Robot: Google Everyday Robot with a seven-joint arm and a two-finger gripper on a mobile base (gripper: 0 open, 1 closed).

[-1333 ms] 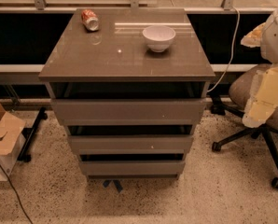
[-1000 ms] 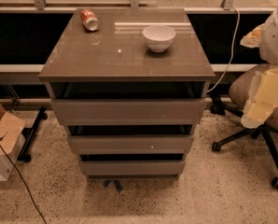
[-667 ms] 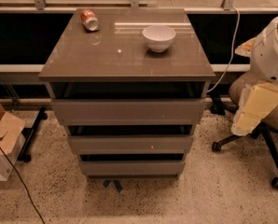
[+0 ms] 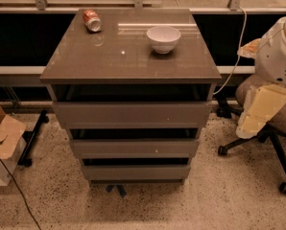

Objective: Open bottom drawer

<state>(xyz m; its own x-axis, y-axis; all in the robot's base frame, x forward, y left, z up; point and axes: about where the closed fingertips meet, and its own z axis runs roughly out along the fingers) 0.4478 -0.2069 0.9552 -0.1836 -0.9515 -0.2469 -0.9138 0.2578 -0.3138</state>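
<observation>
The grey-brown cabinet (image 4: pixel 128 56) stands in the middle of the view with three drawers stacked in its front. The bottom drawer (image 4: pixel 136 172) is the lowest, slim, flat, handleless front just above the floor; it sits about flush with the fronts above it. My arm (image 4: pixel 263 110) shows at the right edge as a white rounded housing over a cream link, beside the cabinet's right side at the height of the top drawer. My gripper is in view.
A red soda can (image 4: pixel 91 20) lies on the cabinet top at back left, and a white bowl (image 4: pixel 163 38) stands at back right. An office chair (image 4: pixel 277 138) is behind my arm. A cardboard box (image 4: pixel 3 138) sits at left. Blue tape (image 4: pixel 116 189) marks the floor.
My arm has moved left and down, further into view beside the cabinet's right side. The drawers, can and bowl have not moved.
</observation>
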